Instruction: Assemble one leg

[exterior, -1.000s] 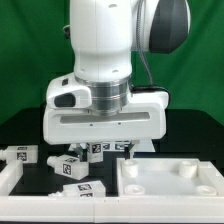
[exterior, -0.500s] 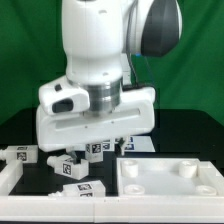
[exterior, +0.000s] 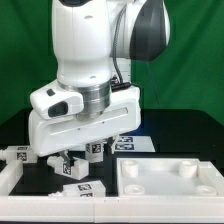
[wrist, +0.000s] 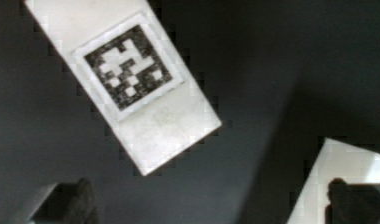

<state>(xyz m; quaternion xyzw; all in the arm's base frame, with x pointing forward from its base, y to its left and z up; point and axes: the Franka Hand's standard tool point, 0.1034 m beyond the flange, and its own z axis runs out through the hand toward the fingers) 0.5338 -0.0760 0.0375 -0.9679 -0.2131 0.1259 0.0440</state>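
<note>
Going left to right in the exterior view, a far-left leg (exterior: 20,155) lies on its side on the black table (exterior: 196,130) at about eight o'clock of the arm's white hand, well apart from the others. Under the hand sits a loose cluster: the leg (exterior: 75,166) just below it at six o'clock, a front leg (exterior: 86,188) nearer the camera, and a back leg (exterior: 97,149) at roughly four o'clock. Further on are the marker board (exterior: 130,142) and then the tabletop (exterior: 165,192) at the lower right, its corner holes facing up, presumably so a leg can be set in. The hand hangs low and tilted over the cluster, which looks like lining up for a pick. Its bulk hides only part of the tool here. The wrist view shows it: the gripper (wrist: 212,200) is spread wide, its dark fingertips (wrist: 66,203) far apart with only bare table between them. That view also shows a tagged white piece (wrist: 148,95) ahead of the tips, untouched. It is probably one of the legs, though the crop is too tight to say which.
</note>
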